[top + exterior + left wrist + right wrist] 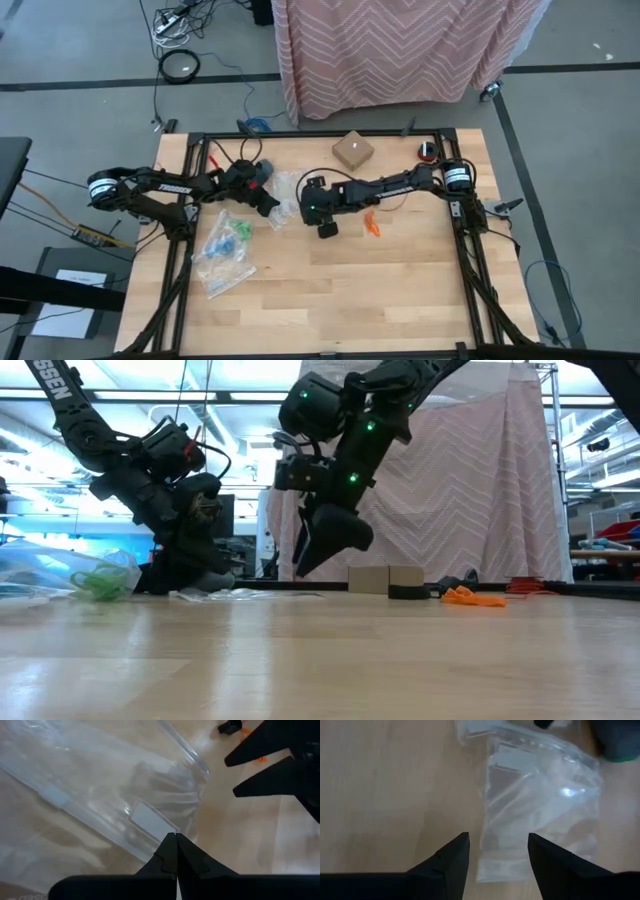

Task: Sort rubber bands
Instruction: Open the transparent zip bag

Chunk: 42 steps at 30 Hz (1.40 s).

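A: How far along is the sort?

B: Partway, I'd judge. Green and blue rubber bands point(229, 240) sit in zip bags point(222, 262) in front and to the left of the left gripper point(175, 839). An orange bunch point(371, 225) lies loose on the table point(400, 290), near the right gripper point(497, 847) on its outer side.

A: And the claws?

B: Left fingers are pressed together at the edge of a clear bag point(115, 795), apparently pinching it. Right fingers are spread, empty, above another bag point(540, 805).

A: What's left?

B: Bagging the orange ones, probably.
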Tool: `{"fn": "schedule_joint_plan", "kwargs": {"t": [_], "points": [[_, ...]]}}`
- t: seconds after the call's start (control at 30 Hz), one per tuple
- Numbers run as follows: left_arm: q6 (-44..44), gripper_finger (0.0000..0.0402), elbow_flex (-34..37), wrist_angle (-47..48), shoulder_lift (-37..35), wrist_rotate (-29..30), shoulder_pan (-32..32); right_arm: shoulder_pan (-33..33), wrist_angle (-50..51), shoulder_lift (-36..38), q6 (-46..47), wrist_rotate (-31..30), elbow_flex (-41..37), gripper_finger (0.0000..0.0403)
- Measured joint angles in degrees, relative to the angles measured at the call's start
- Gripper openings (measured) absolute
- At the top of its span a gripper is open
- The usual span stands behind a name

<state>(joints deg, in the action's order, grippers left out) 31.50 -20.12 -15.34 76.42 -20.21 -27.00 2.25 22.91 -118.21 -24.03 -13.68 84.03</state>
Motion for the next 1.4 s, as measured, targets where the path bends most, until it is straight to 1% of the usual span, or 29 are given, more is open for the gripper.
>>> {"fn": "schedule_joint_plan", "kwargs": {"t": [0.07,0.17,0.23,0.3,0.37,0.57,0.67,0.83,0.93,1.1,1.17,1.27,1.4], "points": [[-0.15,0.0002,0.0,0.05,0.0,-0.19,0.0,0.5,-0.34,-0.46,0.01,1.51,0.02,0.0186],[-0.99,0.0002,0.0,0.03,0.0,-1.35,-0.02,0.97,0.65,-0.99,-0.04,0.77,-0.1,0.0184],[-1.26,0.0002,0.02,0.14,0.0,-1.57,0.0,1.35,-0.61,-1.72,0.26,0.89,0.11,0.0183],[-1.27,0.0002,0.02,0.24,0.0,-2.0,0.0,1.68,1.23,-2.33,0.93,1.24,-0.02,0.0184],[-1.28,0.0002,0.0,0.04,0.0,-2.42,0.0,1.89,0.62,-3.53,1.12,1.64,0.04,0.0184],[-1.28,0.0002,0.02,-0.06,0.0,-2.99,0.0,1.84,0.68,-4.09,0.63,0.63,0.2,0.018],[-1.28,0.0002,0.02,-0.11,0.0,-3.14,0.0,1.97,1.22,-4.13,1.37,-0.56,0.17,0.015],[-1.28,0.0002,0.01,0.08,0.0,-4.31,0.07,2.74,1.64,-4.77,3.27,3.3,0.2,0.0066],[-1.28,0.0002,0.02,0.05,0.0,-4.97,0.09,2.38,1.78,-5.04,3.34,2.11,0.22,0.0014],[-1.47,0.0002,0.0,0.17,0.0,-5.22,0.09,1.77,1.98,-4.86,5.75,-5.07,0.18,0.0001],[-2.37,0.0002,0.0,-0.18,0.0,-4.63,0.09,1.36,3.45,-4.23,5.99,-6.09,0.4,0.0],[-2.81,0.0002,0.02,-1.2,0.0,-0.86,0.05,0.56,6.16,-2.79,7.17,-7.0,1.61,0.0],[-5.41,0.0002,0.0,-2.78,0.0,0.28,0.02,-1.03,13.7,-1.35,11.46,-10.39,2.11,0.0]]}}
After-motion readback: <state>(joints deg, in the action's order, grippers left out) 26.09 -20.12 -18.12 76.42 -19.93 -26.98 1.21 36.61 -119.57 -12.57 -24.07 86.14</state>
